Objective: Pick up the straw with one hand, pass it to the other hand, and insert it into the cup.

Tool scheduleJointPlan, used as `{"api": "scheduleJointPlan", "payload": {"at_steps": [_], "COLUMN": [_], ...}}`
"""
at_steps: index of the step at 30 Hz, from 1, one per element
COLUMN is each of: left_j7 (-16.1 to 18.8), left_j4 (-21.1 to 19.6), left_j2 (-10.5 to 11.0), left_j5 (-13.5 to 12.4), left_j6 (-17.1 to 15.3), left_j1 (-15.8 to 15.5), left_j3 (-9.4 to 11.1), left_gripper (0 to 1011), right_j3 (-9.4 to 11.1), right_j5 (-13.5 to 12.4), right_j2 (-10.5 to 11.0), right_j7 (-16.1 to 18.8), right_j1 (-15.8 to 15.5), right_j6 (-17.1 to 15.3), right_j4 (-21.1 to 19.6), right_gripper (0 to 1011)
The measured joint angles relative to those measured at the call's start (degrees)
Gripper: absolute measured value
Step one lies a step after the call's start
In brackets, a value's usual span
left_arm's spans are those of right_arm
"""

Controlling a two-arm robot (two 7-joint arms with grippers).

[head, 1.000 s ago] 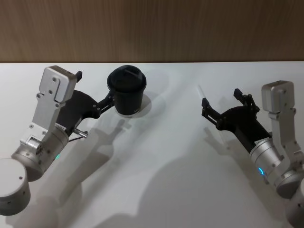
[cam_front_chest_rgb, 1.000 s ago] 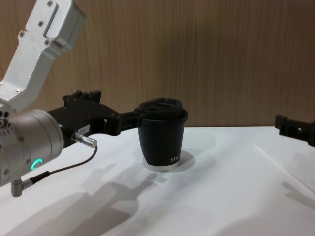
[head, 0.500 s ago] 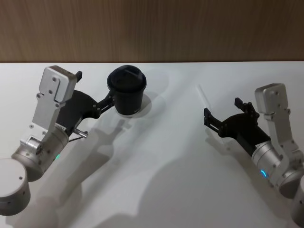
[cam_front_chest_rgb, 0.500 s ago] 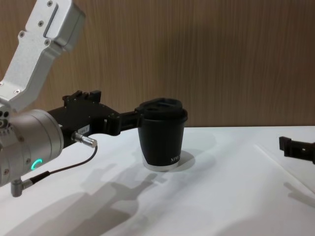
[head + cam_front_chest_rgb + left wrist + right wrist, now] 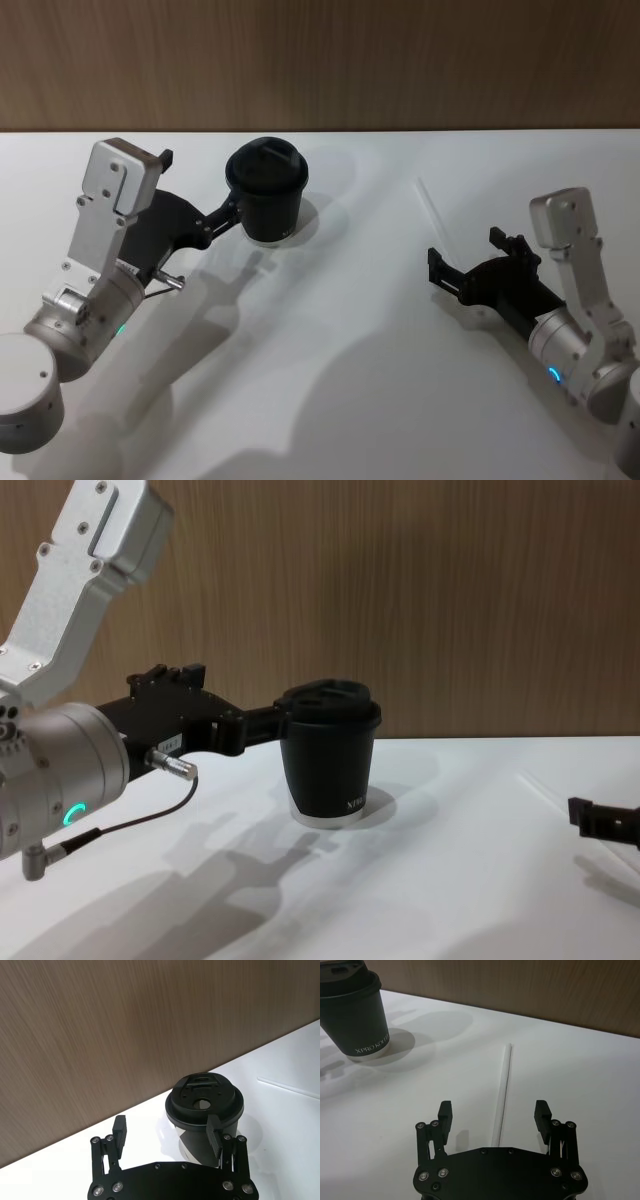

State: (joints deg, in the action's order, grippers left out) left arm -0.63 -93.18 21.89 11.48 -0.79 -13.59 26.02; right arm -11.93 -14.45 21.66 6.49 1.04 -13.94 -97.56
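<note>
Right gripper (image 5: pixel 464 247) has pulled back toward 5 o'clock in the head view and sits lower at the chest view's 3 o'clock edge; left arm, cup and straw haven't changed. Right jaws are spread wide and hold nothing. From the right wrist camera the straw (image 5: pixel 502 1085) lies flat on the white worktop (image 5: pixel 330 350) between the two fingertips, clear of both, with its near end running under the gripper body. In the head view the straw sits at about 2 o'clock on the worktop, well apart from the cup (image 5: pixel 266 190), roughly at the cup's 3 o'clock. The cup stands upright at about 11 o'clock, lid on. Left gripper (image 5: pixel 166 1125) is at the cup's 9 o'clock, jaws wide open and empty. The cup is not between them: one fingertip (image 5: pixel 214 1132) is right at its side, the other is off in open air. I cannot tell whether that fingertip touches the cup.
</note>
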Motion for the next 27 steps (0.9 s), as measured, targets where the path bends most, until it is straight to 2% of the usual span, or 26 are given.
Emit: {"api": "scheduleJointPlan", "payload": {"at_steps": [9, 27], "left_j7": [0.0, 0.0], "left_j4": [0.0, 0.0], "left_j2": [0.0, 0.0], "left_j5": [0.0, 0.0], "left_j6": [0.0, 0.0], "left_j1": [0.0, 0.0], "left_j3": [0.0, 0.0], "left_gripper": [1003, 1002], "right_j3": [-0.1, -0.8], "right_j5": [0.2, 2.8], "right_j2": [0.1, 0.6], "right_j7": [1.1, 2.3], "right_j1": [0.3, 0.7], "right_j6": [-0.4, 0.8], "right_j4": [1.6, 3.7], "right_gripper": [1001, 1001]}}
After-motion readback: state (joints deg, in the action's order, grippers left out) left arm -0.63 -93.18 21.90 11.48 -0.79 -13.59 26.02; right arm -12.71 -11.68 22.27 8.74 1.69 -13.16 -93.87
